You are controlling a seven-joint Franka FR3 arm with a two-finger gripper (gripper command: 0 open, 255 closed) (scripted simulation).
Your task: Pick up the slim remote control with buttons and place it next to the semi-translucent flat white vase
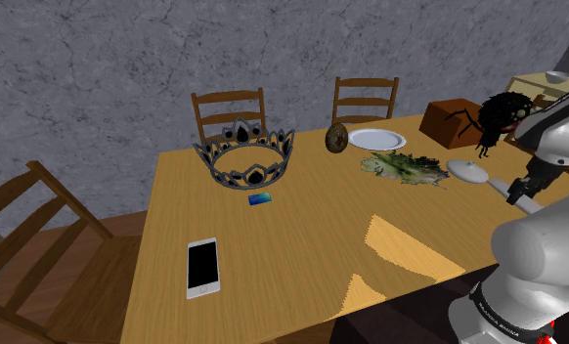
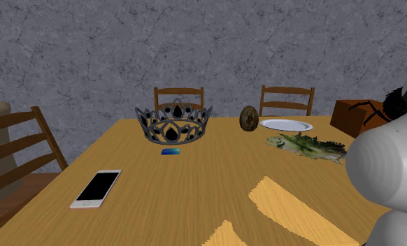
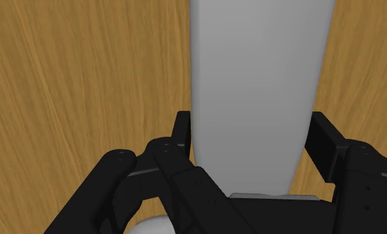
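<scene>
So here's what we've got: the black two-finger gripper is clamped on the plain white-grey slim remote. One finger presses each long edge at the narrow end. The remote is drawn blank, so we can't see any buttons or labels on it. It lies flat on the light wooden bench and gets wider away from the gripper.

In the shoulder view the gripper sits low near the bench edge. Past it lies a separate rounded white object. Just past that object is a bunch of green leafy lettuce. Further off is the flat white round vase, which honestly looks like a plate, well apart from the remote. A speckled brown egg-shaped thing stands just beside the vase, on the side away from the gripper.

Behind the gripper we see a brown box and a big black spider. Much farther away there's a dark spiky jewelled crown, a small blue card and a white smartphone with a black screen.

The band on the white arm's base has some lettering, too small for us to read.
</scene>
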